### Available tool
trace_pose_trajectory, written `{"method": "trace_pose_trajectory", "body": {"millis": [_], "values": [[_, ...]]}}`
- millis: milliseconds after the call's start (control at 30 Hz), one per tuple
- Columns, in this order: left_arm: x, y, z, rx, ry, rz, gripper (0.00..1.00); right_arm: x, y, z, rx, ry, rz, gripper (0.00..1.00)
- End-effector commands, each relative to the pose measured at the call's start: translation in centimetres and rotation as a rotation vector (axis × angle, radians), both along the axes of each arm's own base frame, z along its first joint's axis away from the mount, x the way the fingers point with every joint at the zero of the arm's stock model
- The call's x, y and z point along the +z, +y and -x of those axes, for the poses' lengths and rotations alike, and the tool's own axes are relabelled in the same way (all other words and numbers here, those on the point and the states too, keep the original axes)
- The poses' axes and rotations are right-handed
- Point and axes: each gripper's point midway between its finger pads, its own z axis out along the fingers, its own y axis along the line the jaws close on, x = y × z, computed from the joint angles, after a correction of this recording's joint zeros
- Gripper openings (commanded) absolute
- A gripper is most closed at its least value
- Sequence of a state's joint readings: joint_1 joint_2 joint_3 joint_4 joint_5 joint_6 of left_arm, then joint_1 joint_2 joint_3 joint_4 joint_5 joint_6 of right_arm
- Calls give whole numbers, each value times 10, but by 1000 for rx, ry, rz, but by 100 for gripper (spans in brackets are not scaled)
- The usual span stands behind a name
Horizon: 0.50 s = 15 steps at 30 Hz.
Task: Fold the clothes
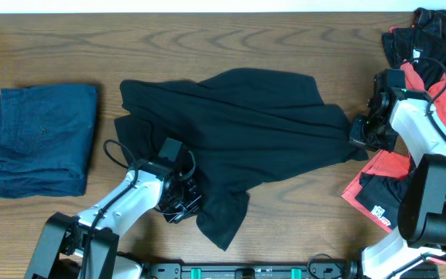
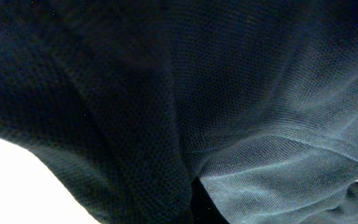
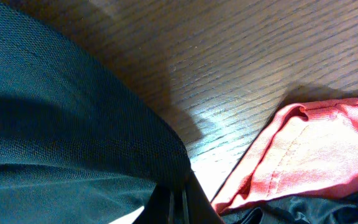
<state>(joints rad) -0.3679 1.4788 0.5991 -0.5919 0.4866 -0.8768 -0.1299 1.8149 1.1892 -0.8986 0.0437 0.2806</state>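
Note:
A black garment (image 1: 238, 124) lies spread and rumpled across the middle of the table. My left gripper (image 1: 183, 198) sits at its lower left edge, shut on the cloth. In the left wrist view black mesh fabric (image 2: 166, 93) fills the frame and hides the fingers. At the garment's right end, my right gripper (image 1: 360, 132) is shut on a fold of it. The right wrist view shows the closed right gripper (image 3: 180, 202) pinching the black garment (image 3: 73, 124). More clothes, coral-red and black pieces (image 1: 432, 54) with white tags, lie heaped at the right.
A folded dark blue garment (image 1: 41, 139) rests at the far left. A coral-red piece (image 3: 309, 149) lies right beside my right gripper, on the bare wooden table (image 3: 229, 56). Another red and black piece (image 1: 382, 190) lies by the right arm's base.

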Motion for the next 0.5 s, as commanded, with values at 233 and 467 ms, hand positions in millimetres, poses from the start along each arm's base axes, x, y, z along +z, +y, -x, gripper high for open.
{"method": "trace_pose_trajectory", "body": {"millis": [233, 467], "values": [[95, 27, -60, -225, -338, 2, 6, 14, 13, 8, 24, 2, -82, 1], [198, 51, -66, -303, -547, -19, 6, 87, 25, 6, 85, -219, -113, 1]]}}
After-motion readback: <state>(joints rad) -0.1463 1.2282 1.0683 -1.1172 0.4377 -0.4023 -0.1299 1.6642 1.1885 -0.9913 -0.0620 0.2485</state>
